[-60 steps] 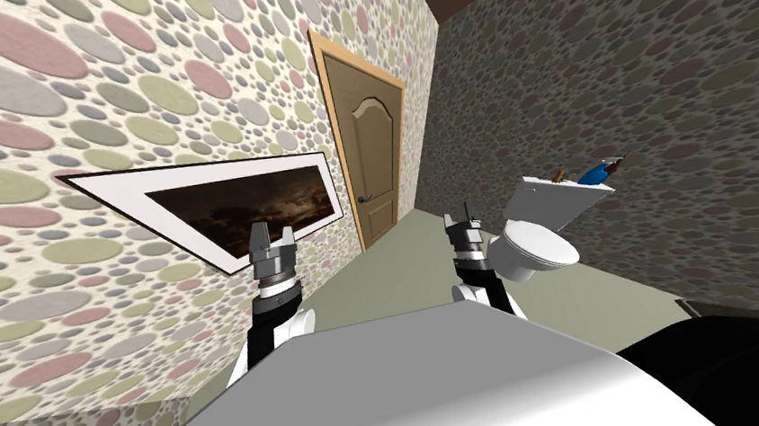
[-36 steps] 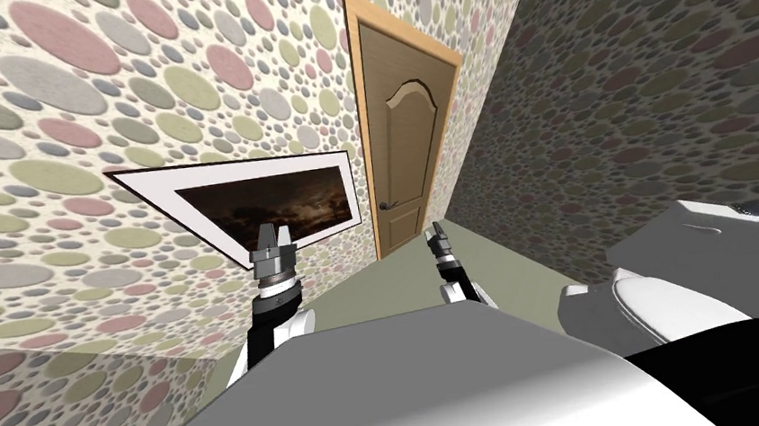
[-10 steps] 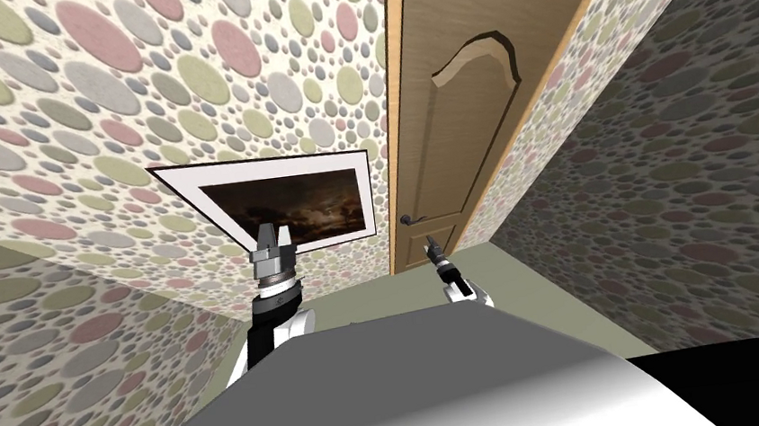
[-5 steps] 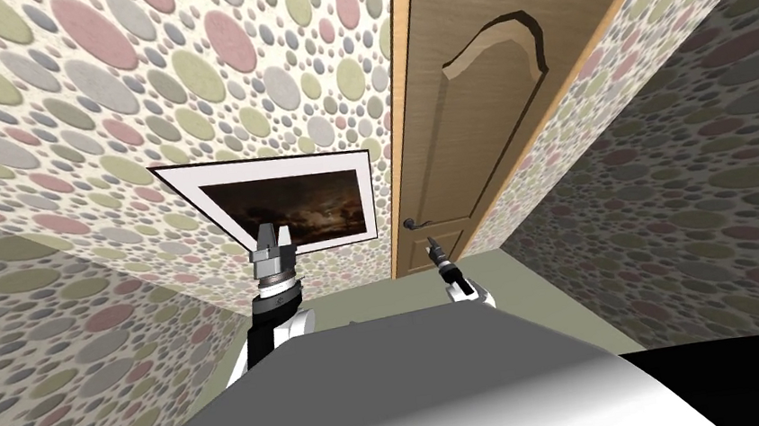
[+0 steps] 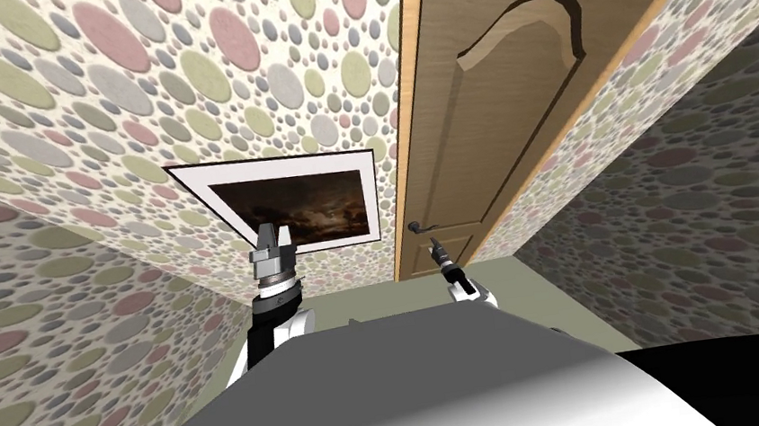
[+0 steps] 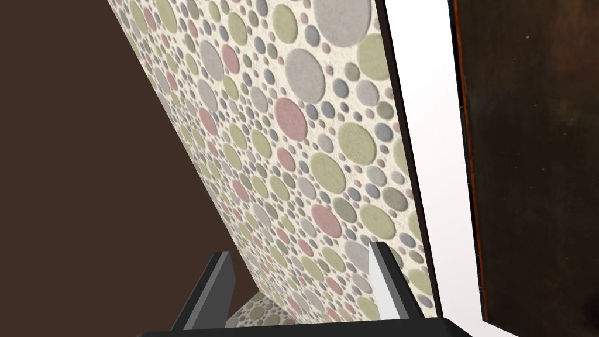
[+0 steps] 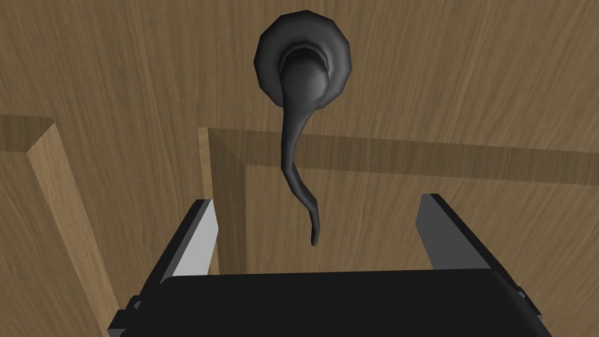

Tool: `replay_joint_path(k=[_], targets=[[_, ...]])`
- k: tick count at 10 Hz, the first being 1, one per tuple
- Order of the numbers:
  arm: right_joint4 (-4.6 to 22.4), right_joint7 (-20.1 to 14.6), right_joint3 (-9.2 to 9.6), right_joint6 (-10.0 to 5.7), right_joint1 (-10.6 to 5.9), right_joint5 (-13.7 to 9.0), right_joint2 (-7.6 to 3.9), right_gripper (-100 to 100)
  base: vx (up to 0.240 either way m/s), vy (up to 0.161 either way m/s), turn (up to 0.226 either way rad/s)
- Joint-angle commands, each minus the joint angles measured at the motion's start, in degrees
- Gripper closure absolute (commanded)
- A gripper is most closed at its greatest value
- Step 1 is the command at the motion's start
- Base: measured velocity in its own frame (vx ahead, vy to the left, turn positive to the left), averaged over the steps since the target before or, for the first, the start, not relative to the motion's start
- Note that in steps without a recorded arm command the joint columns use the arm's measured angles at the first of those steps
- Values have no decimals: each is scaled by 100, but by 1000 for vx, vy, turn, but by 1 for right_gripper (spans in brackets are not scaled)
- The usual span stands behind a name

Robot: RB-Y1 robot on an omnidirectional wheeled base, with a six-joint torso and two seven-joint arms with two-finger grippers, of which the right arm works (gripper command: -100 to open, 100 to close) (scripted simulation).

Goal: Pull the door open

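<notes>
A brown wooden door (image 5: 482, 103) in a lighter frame stands shut straight ahead. Its dark lever handle (image 5: 418, 227) sits low on the door's left side. My right gripper (image 5: 434, 242) is held just below the handle. In the right wrist view the handle (image 7: 298, 146) curves from its round rose toward the gripper (image 7: 319, 225), its tip lying between the open fingers without touching them. My left gripper (image 5: 272, 234) is raised in front of the wall picture, its fingers (image 6: 383, 281) open and holding nothing.
A framed dark picture (image 5: 300, 206) hangs on the dotted wall left of the door. Dotted walls close in on both sides, and a strip of green floor (image 5: 542, 294) runs to the door's foot.
I have driven up to the door, which now looms large; the toilet has left the view. My right gripper has come up to the handle. The left arm has kept still.
</notes>
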Motion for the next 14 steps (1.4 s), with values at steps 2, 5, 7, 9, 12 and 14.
replay_joint_path(k=[2, 5, 7, 9, 12, 14], targets=[[232, 73, -288, -47, -59, -126, -39, -100, 50, -12, 335], [452, 158, -567, -74, -120, -245, -55, -100, 53, -14, 187], [598, 214, -751, -90, -161, -323, -65, -100, 44, -21, 203], [729, 264, -915, -104, -197, -393, -74, -100, 35, -30, 177], [907, 332, -1138, -123, -247, -488, -86, -100, 47, -49, 203], [914, 318, -1088, -117, -271, -466, -87, 100, 7, -8, 1]])
